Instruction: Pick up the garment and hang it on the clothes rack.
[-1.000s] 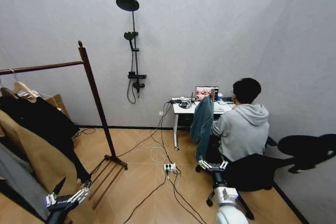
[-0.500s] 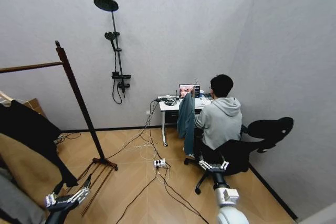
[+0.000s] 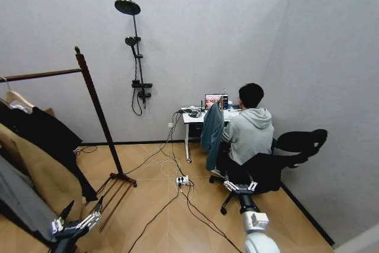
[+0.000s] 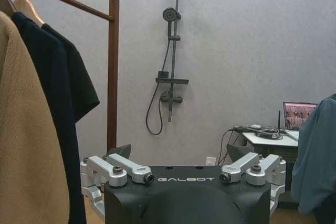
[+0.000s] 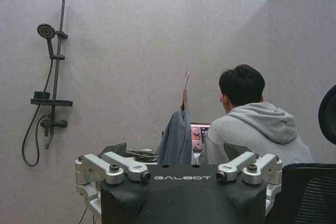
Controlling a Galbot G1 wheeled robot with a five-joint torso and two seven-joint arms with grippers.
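Hanging straight down, garment (image 3: 50, 140) on clothes rack (image 3: 98, 114).

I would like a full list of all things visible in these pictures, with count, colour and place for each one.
clothes rack: one, dark reddish-brown wood, at the left of the room.
tan coat: one, hanging on the rack, near the left gripper.
black coat: one, hanging on the rack behind the tan coat.
shower set: one, black, mounted on the back wall.
desk: one, white, against the back wall, with an open laptop on it.
blue-grey garment: one, hanging beside the desk.
office chair: one, black, at the desk, with a person seated.
power strip: one, white, on the wooden floor among black cables.
left gripper: open, low at the left.
right gripper: open, low at the right.
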